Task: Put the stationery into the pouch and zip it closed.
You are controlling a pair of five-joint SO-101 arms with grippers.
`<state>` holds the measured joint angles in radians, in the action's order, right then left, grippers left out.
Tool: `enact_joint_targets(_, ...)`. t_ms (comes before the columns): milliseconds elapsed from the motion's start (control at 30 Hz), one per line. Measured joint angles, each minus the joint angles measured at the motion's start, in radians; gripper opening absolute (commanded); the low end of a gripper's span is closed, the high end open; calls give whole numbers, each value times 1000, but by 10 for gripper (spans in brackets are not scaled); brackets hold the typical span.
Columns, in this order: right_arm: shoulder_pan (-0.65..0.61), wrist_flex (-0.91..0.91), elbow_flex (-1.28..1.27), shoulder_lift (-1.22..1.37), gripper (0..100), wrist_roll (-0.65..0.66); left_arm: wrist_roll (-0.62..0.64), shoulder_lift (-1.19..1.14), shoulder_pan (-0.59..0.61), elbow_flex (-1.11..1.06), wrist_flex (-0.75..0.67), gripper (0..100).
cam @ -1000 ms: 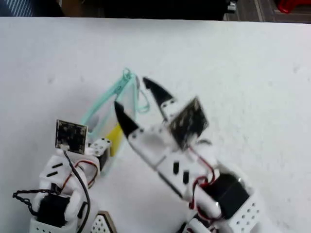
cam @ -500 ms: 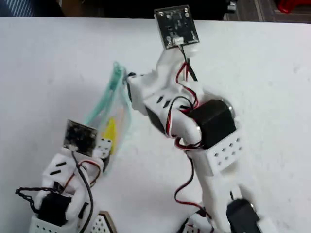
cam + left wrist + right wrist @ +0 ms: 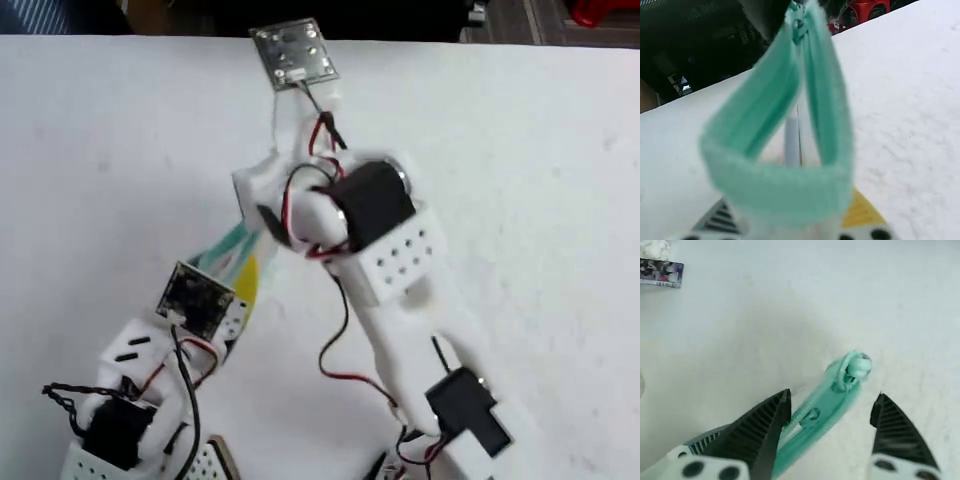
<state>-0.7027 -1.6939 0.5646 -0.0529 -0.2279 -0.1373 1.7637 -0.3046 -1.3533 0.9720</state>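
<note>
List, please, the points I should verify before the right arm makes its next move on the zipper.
1. Right end effector open: ok, jaws apart.
2. Zipper pull lined up between its jaws: ok, just beyond the tips.
3. Pouch zipped closed: not ok, its mouth gapes.
4. All stationery inside: cannot tell; one pale stick-shaped item shows inside.
5. Left end effector gripping the pouch: cannot tell.

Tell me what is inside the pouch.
In the open pouch lies a pale, stick-like item; something yellow shows through its clear side. The green zipper band covers the rest.
</note>
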Motion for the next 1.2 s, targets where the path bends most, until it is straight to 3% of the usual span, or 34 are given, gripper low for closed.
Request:
enact_joint_targets(67, -14, 0, -20, 23, 209, 0, -5, 0, -3, 0, 0, 29)
enact_joint_targets(167, -31, 0, -21, 64, 9, 40, -8, 0, -5, -2, 0, 171)
enact_joint_targets(267, -25, -2, 11, 97, 40, 123, -2, -17, 3, 40, 46, 348)
enact_joint_targets(467, 91, 52, 190, 183, 19, 365, 54, 0, 64, 203, 215, 330)
enact_joint_targets(600, 143, 69, 364, 201, 19, 715, 75, 0, 175, 213, 198, 303)
enact_joint_targets(767, 87, -6, 430, 199, 19, 1146, 163, 0, 328, 112, 34, 290)
enact_joint_targets(933, 51, -9, 275, 166, 19, 1316, 288, -15, 448, 21, -118, 268)
enact_joint_targets(1200, 21, -9, -293, -140, 19, 1651, 330, -9, 482, 15, -152, 268)
